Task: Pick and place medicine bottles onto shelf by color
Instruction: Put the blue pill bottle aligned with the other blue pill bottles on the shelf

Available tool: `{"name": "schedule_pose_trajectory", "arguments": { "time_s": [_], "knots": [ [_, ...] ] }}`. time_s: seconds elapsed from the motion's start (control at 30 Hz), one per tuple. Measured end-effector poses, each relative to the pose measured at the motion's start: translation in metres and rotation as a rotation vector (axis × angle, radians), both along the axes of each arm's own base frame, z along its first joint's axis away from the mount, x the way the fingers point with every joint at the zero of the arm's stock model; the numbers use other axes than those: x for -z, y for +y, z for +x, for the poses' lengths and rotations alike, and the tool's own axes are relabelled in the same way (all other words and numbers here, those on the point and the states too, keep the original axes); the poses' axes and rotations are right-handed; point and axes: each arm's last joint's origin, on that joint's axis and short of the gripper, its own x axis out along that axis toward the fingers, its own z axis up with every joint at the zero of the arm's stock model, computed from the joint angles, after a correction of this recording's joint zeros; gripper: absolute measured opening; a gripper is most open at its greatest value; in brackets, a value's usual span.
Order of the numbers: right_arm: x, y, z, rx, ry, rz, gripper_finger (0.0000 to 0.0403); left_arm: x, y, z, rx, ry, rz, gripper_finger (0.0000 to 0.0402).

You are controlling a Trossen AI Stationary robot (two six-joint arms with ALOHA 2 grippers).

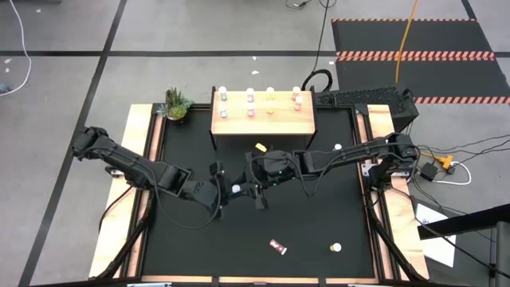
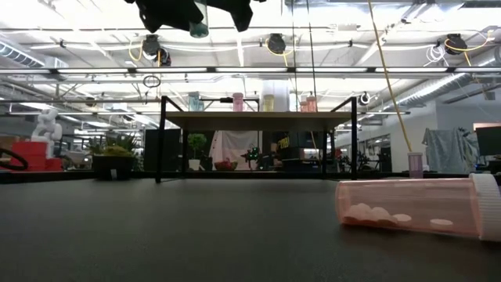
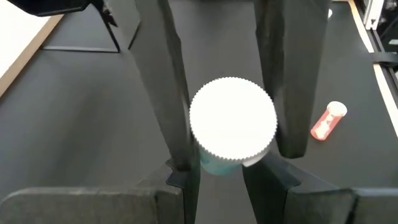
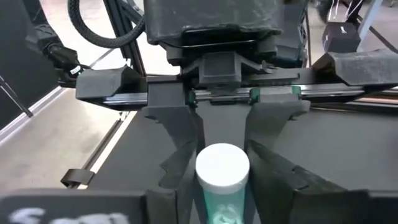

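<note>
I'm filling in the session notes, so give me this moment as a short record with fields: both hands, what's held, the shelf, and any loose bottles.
left hand: over the table's middle, shut on a green-tinted medicine bottle with a white cap
right hand: facing the left hand, close to the same bottle; grip unclear
shelf: at the table's far edge, with several small bottles standing on it in two rows
loose on table: pink bottle lying on its side with pills inside
potted plant: beside the shelf
</note>
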Motion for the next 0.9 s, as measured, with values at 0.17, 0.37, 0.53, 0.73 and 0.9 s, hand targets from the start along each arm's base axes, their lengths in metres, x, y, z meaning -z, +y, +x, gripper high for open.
{"name": "schedule_pose_trajectory", "arguments": {
  "time_s": [0.17,0.37,0.53,0.73,0.9],
  "knots": [
    [-0.001,-0.006,0.001,0.021,0.000,0.017,0.0110,-0.003,0.008,0.000,-0.052,-0.011,-0.033,0.0109],
    [-0.008,-0.021,0.001,0.057,-0.043,0.013,0.0122,-0.015,0.024,-0.008,-0.137,-0.041,-0.081,0.0172],
    [-0.017,-0.048,0.002,0.110,-0.120,-0.020,0.0117,-0.019,0.042,-0.024,-0.231,0.027,-0.093,0.0274],
    [-0.027,-0.094,0.000,0.116,-0.197,-0.035,0.0120,-0.030,0.061,-0.051,-0.382,0.051,-0.181,0.0370],
    [-0.047,-0.128,0.009,0.099,-0.269,-0.130,0.0120,-0.040,0.075,-0.073,-0.528,0.019,-0.187,0.0389]
  ]
}}
